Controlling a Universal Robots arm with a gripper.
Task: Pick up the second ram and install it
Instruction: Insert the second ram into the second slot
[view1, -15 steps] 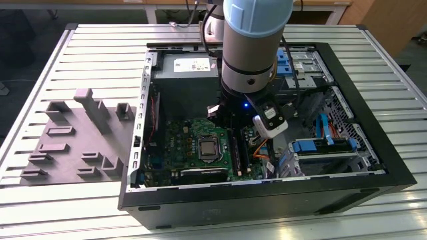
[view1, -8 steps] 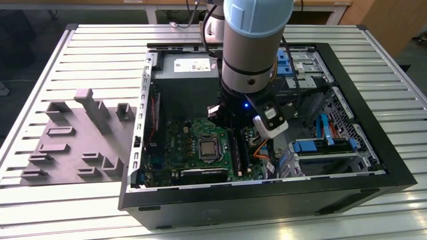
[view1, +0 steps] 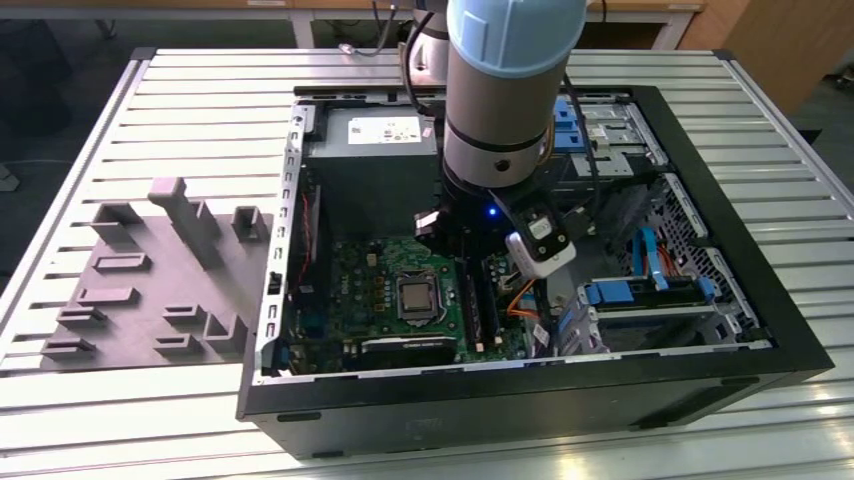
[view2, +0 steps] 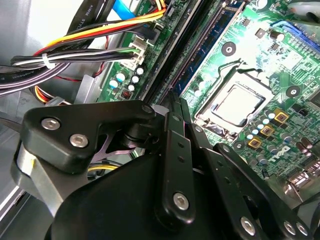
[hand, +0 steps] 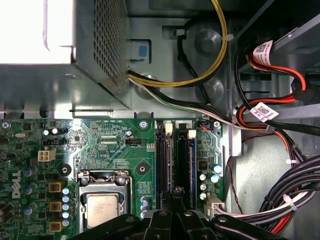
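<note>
Gripper (hand: 176, 200) low over the motherboard (hand: 115, 155), jaws closed and empty over one end of the second ram (view2: 176, 102); keep the stick upright and parallel in its slot (hand: 172, 160), then press evenly.

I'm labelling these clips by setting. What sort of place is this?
Probably a robotics test bench for computer assembly: an open black desktop computer case lies on a ribbed metal table, beside a pale grey moulded parts tray, with the gripper over the green motherboard.

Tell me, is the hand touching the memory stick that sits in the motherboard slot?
Cannot tell. In both wrist views the hand overlaps one end of the memory stick and hides any contact or gap.
</note>
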